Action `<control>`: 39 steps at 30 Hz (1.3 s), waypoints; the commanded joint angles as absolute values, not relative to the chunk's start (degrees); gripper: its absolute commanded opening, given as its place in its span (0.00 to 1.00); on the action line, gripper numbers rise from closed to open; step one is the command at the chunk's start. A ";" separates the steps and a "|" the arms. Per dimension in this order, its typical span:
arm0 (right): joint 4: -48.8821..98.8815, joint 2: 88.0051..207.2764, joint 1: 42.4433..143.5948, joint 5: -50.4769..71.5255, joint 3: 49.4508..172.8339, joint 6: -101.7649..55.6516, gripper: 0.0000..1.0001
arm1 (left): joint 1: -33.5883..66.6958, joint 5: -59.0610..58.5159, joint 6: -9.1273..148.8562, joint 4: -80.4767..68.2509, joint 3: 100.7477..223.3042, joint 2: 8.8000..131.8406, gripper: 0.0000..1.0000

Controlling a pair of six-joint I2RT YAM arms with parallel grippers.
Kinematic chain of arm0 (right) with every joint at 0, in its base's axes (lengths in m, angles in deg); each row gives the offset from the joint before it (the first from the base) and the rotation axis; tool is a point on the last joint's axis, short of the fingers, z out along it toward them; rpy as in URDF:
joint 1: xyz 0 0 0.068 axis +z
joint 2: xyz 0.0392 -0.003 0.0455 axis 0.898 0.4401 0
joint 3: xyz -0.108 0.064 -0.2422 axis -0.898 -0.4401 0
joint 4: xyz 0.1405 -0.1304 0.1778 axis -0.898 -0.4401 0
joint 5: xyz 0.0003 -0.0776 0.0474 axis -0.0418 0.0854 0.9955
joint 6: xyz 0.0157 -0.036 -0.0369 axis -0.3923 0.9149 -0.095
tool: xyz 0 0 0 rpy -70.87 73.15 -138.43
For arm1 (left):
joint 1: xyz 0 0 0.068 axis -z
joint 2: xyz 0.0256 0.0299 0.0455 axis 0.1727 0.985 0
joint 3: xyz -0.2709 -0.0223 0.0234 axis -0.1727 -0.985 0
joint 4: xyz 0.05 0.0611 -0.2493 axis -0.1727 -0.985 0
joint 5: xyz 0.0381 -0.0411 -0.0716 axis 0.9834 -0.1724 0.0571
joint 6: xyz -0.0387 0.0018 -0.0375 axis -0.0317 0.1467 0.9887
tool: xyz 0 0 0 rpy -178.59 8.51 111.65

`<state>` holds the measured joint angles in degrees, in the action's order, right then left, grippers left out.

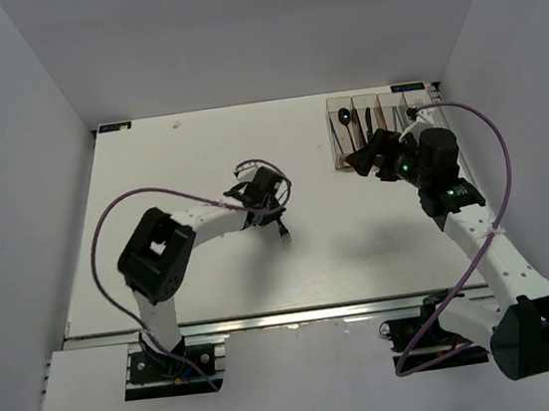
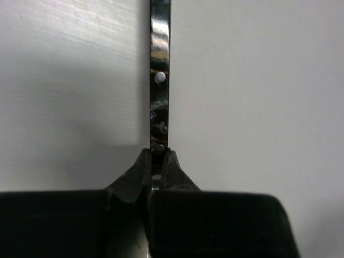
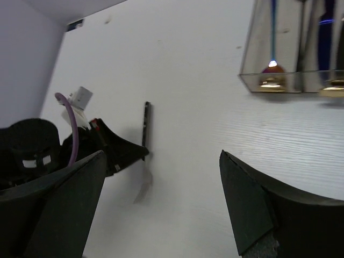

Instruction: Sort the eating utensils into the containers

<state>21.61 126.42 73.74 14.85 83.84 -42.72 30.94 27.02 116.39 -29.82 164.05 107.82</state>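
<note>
My left gripper (image 1: 275, 208) is shut on the middle of a dark fork (image 1: 284, 231) near the middle of the table. In the left wrist view the jaws (image 2: 157, 160) pinch the slim riveted handle (image 2: 160, 80), which runs away out of the top of the frame. My right gripper (image 1: 367, 157) is open and empty, just in front of the row of four clear containers (image 1: 380, 117) at the back right. A black spoon (image 1: 345, 117) lies in the leftmost bin. The right wrist view shows its fingers (image 3: 59, 199) wide apart, the fork (image 3: 146, 122) and the bins (image 3: 252, 54).
White walls close in the table on the left, back and right. The purple cable (image 1: 153, 192) arcs over the left arm. The bins hold several other utensils that I cannot tell apart. Yellow-brown marks (image 3: 270, 81) show at the bins' near ends.
</note>
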 commanded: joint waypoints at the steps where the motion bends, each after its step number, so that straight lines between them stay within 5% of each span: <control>1: 31.98 126.77 74.26 28.28 82.18 -51.45 0.89 | 31.63 14.25 105.67 -1.68 148.99 94.61 0.00; 11: 27.46 134.75 88.67 8.43 88.50 -53.60 0.81 | 31.72 -9.32 105.47 36.65 129.86 84.21 0.00; 21: 25.77 143.37 95.88 3.07 90.53 -54.82 0.70 | 31.80 -14.16 109.70 49.17 126.69 85.18 0.00; 24: 26.47 143.73 96.06 4.02 89.74 -55.26 0.54 | 31.80 -14.16 110.58 50.85 126.42 85.79 0.00; 26: 28.40 143.03 96.41 6.55 88.69 -55.79 0.24 | 31.80 -14.07 110.32 50.85 126.68 86.66 0.00; 28: 31.81 142.41 96.41 8.94 87.81 -55.97 0.00 | 31.80 -12.67 109.36 47.18 128.34 87.37 0.15; 29: 32.88 141.63 96.41 9.82 87.54 -55.45 0.00 | 31.80 -11.80 109.09 44.72 129.14 87.55 0.30; 30: 33.06 141.36 96.24 9.30 87.80 -54.48 0.00 | 31.80 -7.87 108.65 41.30 130.01 87.29 0.69; 31: 31.41 141.18 95.80 8.08 88.76 -49.86 0.00 | 31.80 -5.40 106.82 32.91 132.11 86.77 0.84; 33: 29.30 141.62 93.44 2.47 93.06 -42.65 0.00 | 31.80 2.05 104.88 23.04 134.32 83.88 0.95; 39: 26.57 152.15 75.71 -8.87 107.79 -19.96 0.00 | 31.80 19.75 100.83 -19.61 141.53 72.01 0.98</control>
<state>25.02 147.94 84.67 0.01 98.79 -34.72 31.79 8.26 103.76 3.09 138.35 79.82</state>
